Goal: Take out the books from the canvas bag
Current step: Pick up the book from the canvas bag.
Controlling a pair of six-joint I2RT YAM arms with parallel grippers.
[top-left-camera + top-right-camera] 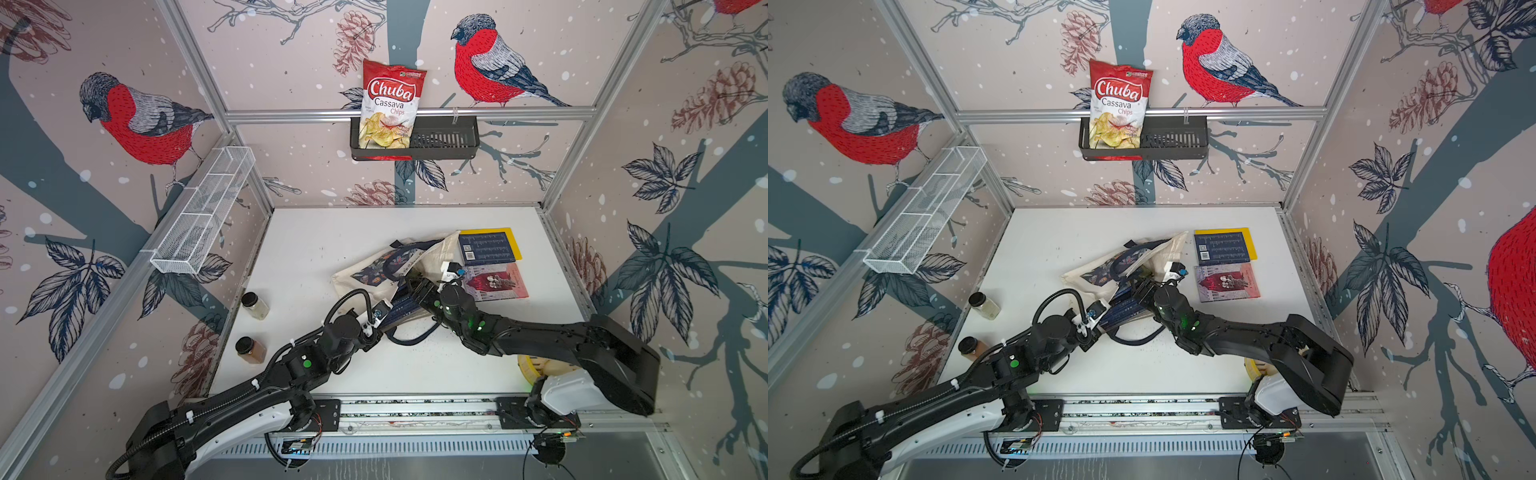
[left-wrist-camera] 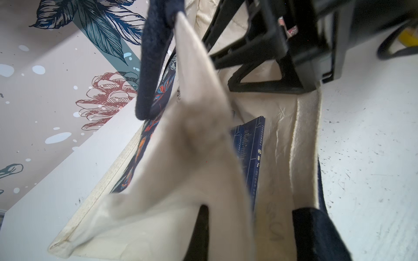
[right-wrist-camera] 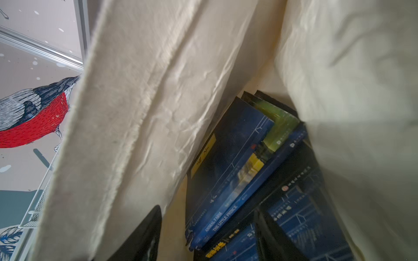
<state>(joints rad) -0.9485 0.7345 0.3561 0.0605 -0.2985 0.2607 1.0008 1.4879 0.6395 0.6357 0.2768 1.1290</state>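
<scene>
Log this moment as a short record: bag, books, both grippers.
canvas bag: slumped mid-table, mouth open
left gripper: shut on the bag's rim
right gripper: inside the bag's mouth, jaws apart
books inside: stack, spines reading Animal Farm and The Little Prince
books out: navy book lying on a yellow book; pink-covered book beside them
task: unfinished

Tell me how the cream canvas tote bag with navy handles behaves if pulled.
Probably floppy: the cream canvas tote bag lies creased, its wall sagging over the dark blue paperback books. Likely slides easily on the smooth white table, dragging along unless pinned.
</scene>
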